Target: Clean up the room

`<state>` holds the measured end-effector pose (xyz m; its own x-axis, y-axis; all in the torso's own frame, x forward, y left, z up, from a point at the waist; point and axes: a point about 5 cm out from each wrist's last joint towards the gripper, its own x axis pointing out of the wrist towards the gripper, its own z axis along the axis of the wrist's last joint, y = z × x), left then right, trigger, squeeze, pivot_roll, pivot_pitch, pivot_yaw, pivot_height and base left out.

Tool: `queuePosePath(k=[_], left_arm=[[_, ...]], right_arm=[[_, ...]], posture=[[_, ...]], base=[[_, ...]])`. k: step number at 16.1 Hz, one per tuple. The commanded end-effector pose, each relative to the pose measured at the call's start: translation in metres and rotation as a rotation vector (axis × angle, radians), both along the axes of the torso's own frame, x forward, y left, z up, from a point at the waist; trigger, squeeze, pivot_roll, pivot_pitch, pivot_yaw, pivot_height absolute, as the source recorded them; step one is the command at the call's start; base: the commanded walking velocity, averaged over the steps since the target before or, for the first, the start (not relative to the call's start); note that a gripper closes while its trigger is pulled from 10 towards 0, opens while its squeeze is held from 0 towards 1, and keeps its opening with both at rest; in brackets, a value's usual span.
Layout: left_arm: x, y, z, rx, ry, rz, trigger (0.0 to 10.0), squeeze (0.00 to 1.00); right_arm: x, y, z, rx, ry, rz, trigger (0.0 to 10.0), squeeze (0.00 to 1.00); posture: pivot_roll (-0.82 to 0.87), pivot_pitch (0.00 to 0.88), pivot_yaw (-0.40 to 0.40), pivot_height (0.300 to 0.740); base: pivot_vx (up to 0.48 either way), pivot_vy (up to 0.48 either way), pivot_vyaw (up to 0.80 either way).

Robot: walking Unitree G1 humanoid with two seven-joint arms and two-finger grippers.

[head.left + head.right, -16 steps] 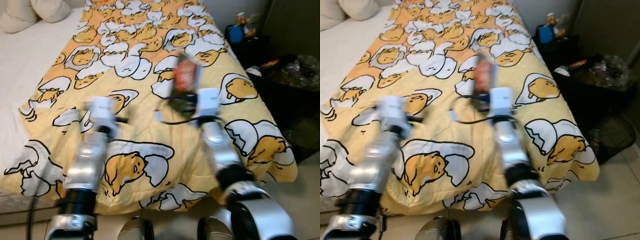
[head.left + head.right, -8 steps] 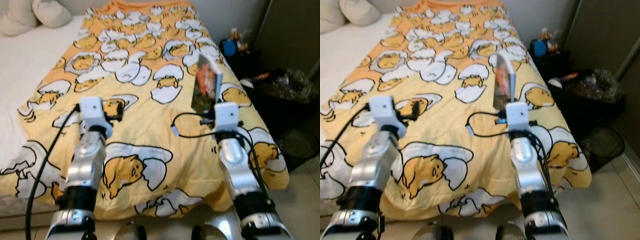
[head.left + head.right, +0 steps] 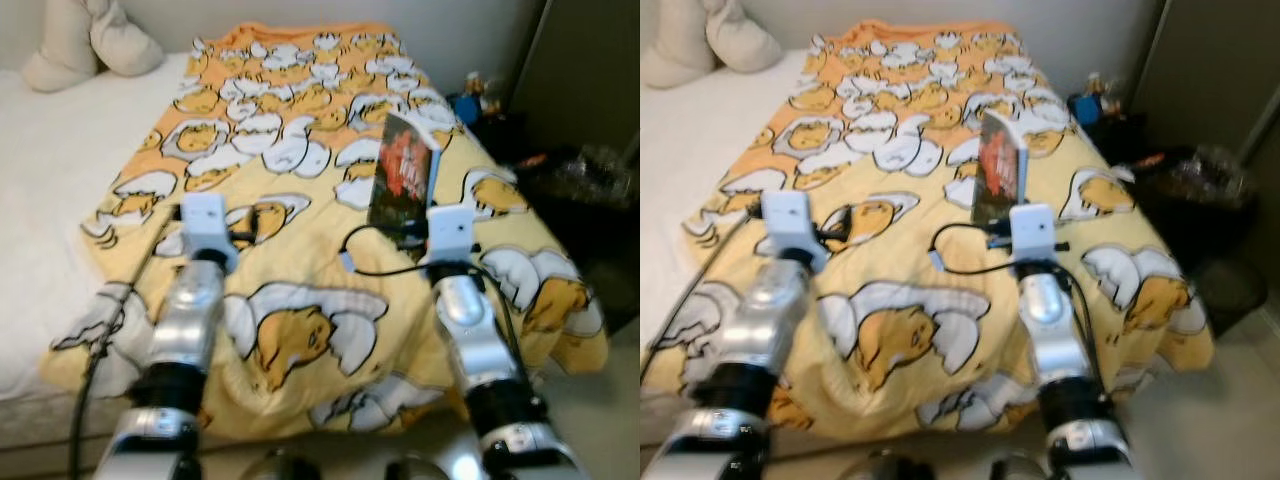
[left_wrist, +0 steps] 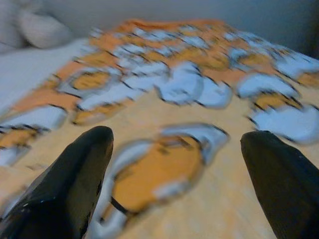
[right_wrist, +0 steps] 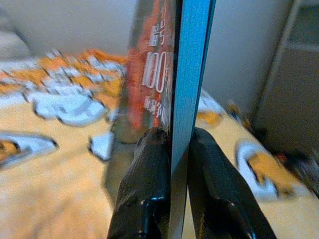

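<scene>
Book (image 3: 402, 185) clamped upright between the two black fingers of the right gripper (image 5: 172, 149), held above the yellow-and-orange egg-character duvet (image 3: 300, 130) at about one o'clock from the head camera, dark cover with red-orange artwork and a blue spine edge; large "100" readable on the cover among East Asian characters too blurred to make out. Left gripper (image 4: 174, 164) at about eleven o'clock, fingers spread wide and holding nothing, hovering well above the duvet. Cream pillows (image 3: 90, 45) at the bed's far corner near ten o'clock, dark cluttered nightstand (image 3: 490, 100) beside the bed around two o'clock.
</scene>
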<state>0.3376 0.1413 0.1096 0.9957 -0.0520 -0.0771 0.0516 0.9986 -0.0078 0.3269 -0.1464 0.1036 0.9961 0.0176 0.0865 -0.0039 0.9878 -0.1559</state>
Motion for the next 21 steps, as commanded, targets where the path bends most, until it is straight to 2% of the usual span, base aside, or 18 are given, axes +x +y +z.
queuePosePath(k=[1, 4, 5, 7, 9, 10, 12, 14, 15, 16, 19, 21], left_arm=[[-0.004, 0.006, -0.004, 0.029, 0.009, 0.013, 10.0, 0.00], [-0.010, 0.017, -0.003, 0.052, -0.013, 0.058, 10.0, 0.00], [-0.024, 0.021, -0.013, 0.060, 0.023, 0.076, 10.0, 0.00], [-0.067, 0.024, -0.043, 0.102, 0.134, 0.073, 10.0, 0.00], [-0.075, 0.024, -0.050, 0.080, 0.172, 0.104, 10.0, 0.00], [-0.072, 0.023, -0.049, 0.064, 0.167, 0.132, 10.0, 0.00], [-0.057, 0.012, -0.039, 0.032, 0.144, 0.172, 10.0, 0.00], [-0.048, 0.014, -0.035, 0.059, 0.142, 0.167, 10.0, 0.00], [-0.041, 0.020, -0.031, 0.075, 0.133, 0.168, 10.0, 0.00], [-0.034, 0.026, -0.028, 0.090, 0.131, 0.161, 10.0, 0.00], [-0.017, 0.032, -0.015, 0.216, 0.084, 0.061, 10.0, 0.00], [-0.008, 0.034, -0.005, 0.226, 0.051, 0.023, 10.0, 0.00]], right_arm=[[-0.001, -0.002, -0.006, 0.063, 0.035, -0.008, 0.0, 0.00], [-0.006, -0.001, -0.010, 0.067, 0.046, 0.032, 0.0, 0.00], [-0.007, -0.003, -0.008, 0.046, 0.040, 0.053, 0.0, 0.00], [-0.012, -0.014, -0.009, 0.000, 0.057, 0.092, 0.0, 0.00], [-0.014, -0.021, -0.013, -0.011, 0.081, 0.096, 0.0, 0.00], [-0.013, -0.024, -0.015, -0.021, 0.101, 0.105, 0.0, 0.00], [-0.008, -0.023, -0.020, -0.019, 0.150, 0.137, 0.0, 0.00], [-0.004, -0.014, -0.017, -0.005, 0.140, 0.158, 0.0, 0.00], [-0.003, -0.010, -0.016, 0.019, 0.134, 0.153, 0.0, 0.00], [-0.003, -0.006, -0.016, 0.027, 0.125, 0.150, 0.0, 0.00], [-0.007, 0.000, -0.015, 0.052, 0.073, 0.095, 0.0, 0.00], [-0.012, 0.006, -0.015, 0.032, 0.059, 0.087, 0.0, 0.00]], posture=[[-0.12, 0.000, 0.093, 0.723], [-0.13, 0.000, 0.091, 0.723], [-0.14, 0.000, 0.082, 0.723], [-0.13, 0.000, 0.056, 0.723], [-0.13, 0.000, 0.024, 0.723], [-0.12, 0.000, 0.010, 0.723], [-0.11, 0.000, -0.008, 0.723], [-0.11, 0.000, -0.006, 0.723], [-0.10, 0.000, 0.005, 0.723], [-0.10, 0.000, 0.013, 0.723], [-0.10, 0.000, 0.045, 0.723], [-0.12, 0.000, 0.068, 0.723]], base=[[0.000, 0.480, 0.79], [0.000, 0.480, 0.75], [0.000, 0.480, 0.74], [0.000, 0.480, 0.74], [0.000, 0.480, 0.74], [0.000, 0.480, 0.74], [0.000, 0.480, 0.73], [0.000, 0.480, 0.73], [0.000, 0.480, 0.68], [0.000, 0.480, 0.00], [0.000, 0.480, 0.00], [0.000, 0.480, -0.80]])
